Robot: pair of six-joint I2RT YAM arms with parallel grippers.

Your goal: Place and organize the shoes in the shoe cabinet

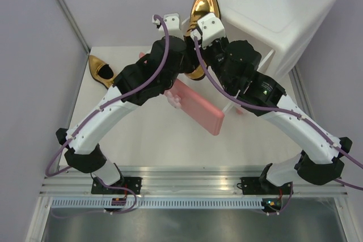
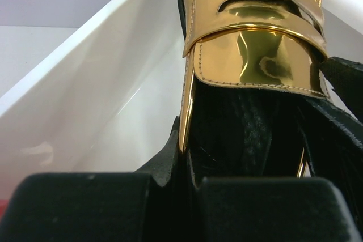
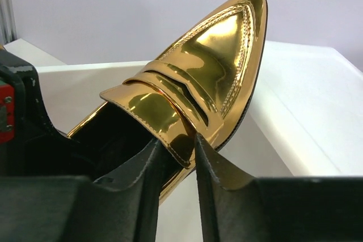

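A gold shoe (image 1: 202, 3) is held in the air, toe pointing away, next to the white shoe cabinet (image 1: 283, 9). Only my left gripper grips it. My left gripper (image 2: 187, 140) is shut on the shoe's side edge (image 2: 255, 60), with the cabinet's white wall (image 2: 102, 94) just behind. My right gripper (image 3: 178, 145) is closing on the shoe's other side by the strap (image 3: 198, 77), with the cabinet (image 3: 295, 100) beyond. A second gold shoe (image 1: 102, 72) lies on the table at the far left. The green shoes are out of view.
A pink drawer (image 1: 198, 109) of the cabinet is pulled open under the arms. Both arms cross over the table's middle. Grey walls close in on the left and right.
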